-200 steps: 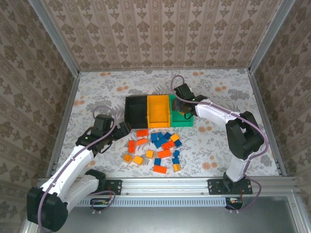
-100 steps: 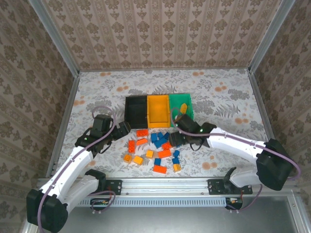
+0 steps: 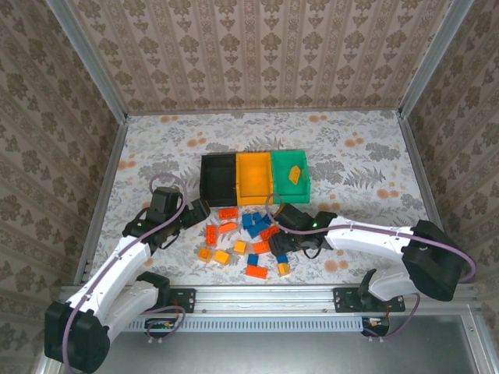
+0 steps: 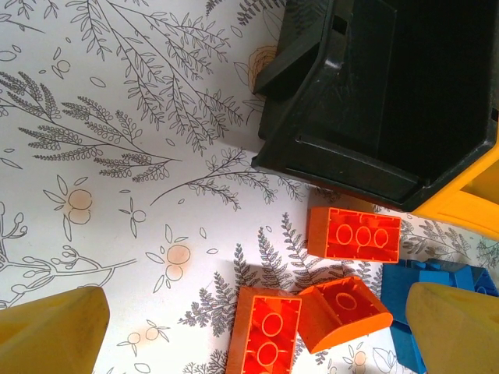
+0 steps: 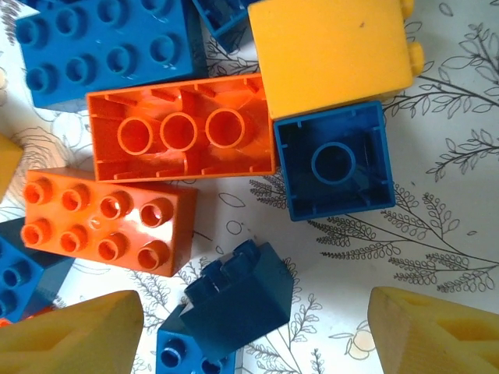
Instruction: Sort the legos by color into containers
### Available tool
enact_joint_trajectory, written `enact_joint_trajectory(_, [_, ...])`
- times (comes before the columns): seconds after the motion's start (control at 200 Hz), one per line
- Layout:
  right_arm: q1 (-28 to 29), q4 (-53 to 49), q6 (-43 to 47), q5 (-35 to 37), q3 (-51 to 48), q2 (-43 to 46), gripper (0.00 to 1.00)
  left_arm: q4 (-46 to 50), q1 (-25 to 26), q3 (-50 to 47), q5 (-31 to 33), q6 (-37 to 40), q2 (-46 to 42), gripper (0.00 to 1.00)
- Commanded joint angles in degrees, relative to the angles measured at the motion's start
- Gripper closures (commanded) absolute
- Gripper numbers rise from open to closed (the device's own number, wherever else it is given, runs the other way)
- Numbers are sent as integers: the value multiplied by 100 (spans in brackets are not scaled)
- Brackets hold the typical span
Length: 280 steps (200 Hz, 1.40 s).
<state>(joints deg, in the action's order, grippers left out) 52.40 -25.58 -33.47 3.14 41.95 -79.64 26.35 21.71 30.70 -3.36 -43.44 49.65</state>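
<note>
Inside the green bin [image 3: 305, 185], at the three o'clock end of the containers [image 3: 252, 175], sits one yellow brick [image 3: 295, 174]. Your other legos [image 3: 251, 222] lie on the counter [image 3: 156, 148] at six o'clock. Your left tool [image 3: 201, 210] and right tool [image 3: 282, 243] both gape wide, empty.

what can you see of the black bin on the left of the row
The black bin is a rectangular, open-topped box of glossy dark plastic with sloped walls and a thick rim. It stands upright on the patterned table, leftmost in a joined row, its right side against the orange-yellow bin. No brick shows inside it. A red-orange brick lies just off its near edge; whether they touch is unclear.
</note>
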Motion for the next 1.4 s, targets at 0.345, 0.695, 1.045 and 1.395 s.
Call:
enact_joint_trajectory(0.345, [-94, 36, -436, 677, -225, -262, 49, -89, -82, -91, -97, 77, 25, 0])
enact_joint_trajectory(0.695, [-317, 196, -449, 530, -394, -232, 50, -125, -88, -128, -118, 59, 71, 0])
enact_joint_trajectory(1.045, [-430, -432, 104, 474, 412, 738, 69, -60, -98, -21, -122, 113, 41, 0])
enact_joint_trajectory(1.395, [-547, -111, 733, 337, 2891, -1168, 68, 235, -109, -141, 6, 29, -251, 0])
